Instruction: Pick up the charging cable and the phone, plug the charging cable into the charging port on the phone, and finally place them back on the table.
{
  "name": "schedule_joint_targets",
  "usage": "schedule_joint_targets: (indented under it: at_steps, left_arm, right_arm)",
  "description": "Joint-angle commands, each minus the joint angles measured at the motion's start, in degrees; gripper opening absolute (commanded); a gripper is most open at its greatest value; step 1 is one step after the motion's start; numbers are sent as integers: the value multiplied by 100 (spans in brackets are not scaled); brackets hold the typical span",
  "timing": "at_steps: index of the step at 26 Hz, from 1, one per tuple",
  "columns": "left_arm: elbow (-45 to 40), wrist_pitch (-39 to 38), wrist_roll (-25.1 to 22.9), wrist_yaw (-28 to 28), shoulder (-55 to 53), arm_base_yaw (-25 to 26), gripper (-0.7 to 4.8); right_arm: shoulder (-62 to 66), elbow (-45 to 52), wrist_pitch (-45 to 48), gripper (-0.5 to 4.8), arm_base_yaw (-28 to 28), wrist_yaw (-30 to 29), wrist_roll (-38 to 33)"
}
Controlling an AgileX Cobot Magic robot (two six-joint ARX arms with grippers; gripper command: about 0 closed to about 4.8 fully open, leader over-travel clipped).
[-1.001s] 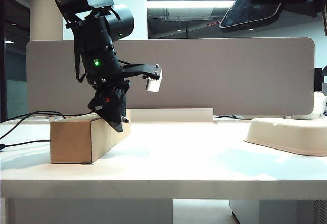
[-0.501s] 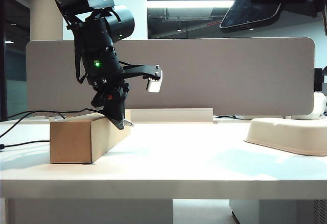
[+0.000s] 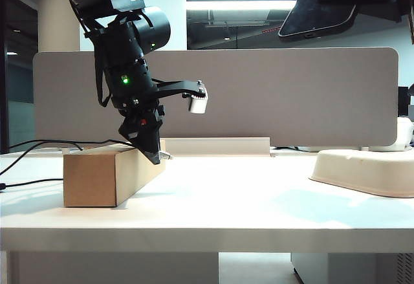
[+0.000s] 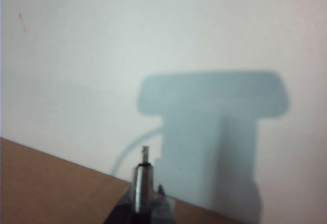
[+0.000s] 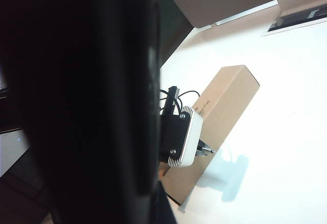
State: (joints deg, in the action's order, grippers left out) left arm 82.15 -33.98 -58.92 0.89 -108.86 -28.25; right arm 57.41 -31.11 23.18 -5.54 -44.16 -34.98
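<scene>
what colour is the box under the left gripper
Plain brown cardboard box; clearest in the exterior view.

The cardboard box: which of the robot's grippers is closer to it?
Left. The left gripper sits at the cardboard box, shut on the charging cable plug. The right gripper, holding the phone, is high on the far side.

We note bright overhead lighting; the counter (image 3: 259, 200) glares white. The left wrist view is soft, with one crisp shadow; a dark mass blocks the right wrist view.
</scene>
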Motion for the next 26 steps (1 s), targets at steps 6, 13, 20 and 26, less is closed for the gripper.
schedule_joint_targets:
  at_steps: [6,13,20,26]
  left_arm:
    - [776,-616,1436,1069,533,7,-6]
    - [767,-883,2367,2927,1145,4,-6]
    - [763,-1425,2557,4065,1305,7,-6]
    - [756,-1982,2577,5108,1314,7,-6]
  right_arm:
    - [-42,-44,243,-9,0,208,74]
    - [-44,-48,426,-9,-2,195,72]
    - [-52,-57,551,-9,-2,157,44]
    - [-210,-66,892,-9,-2,33,-131]
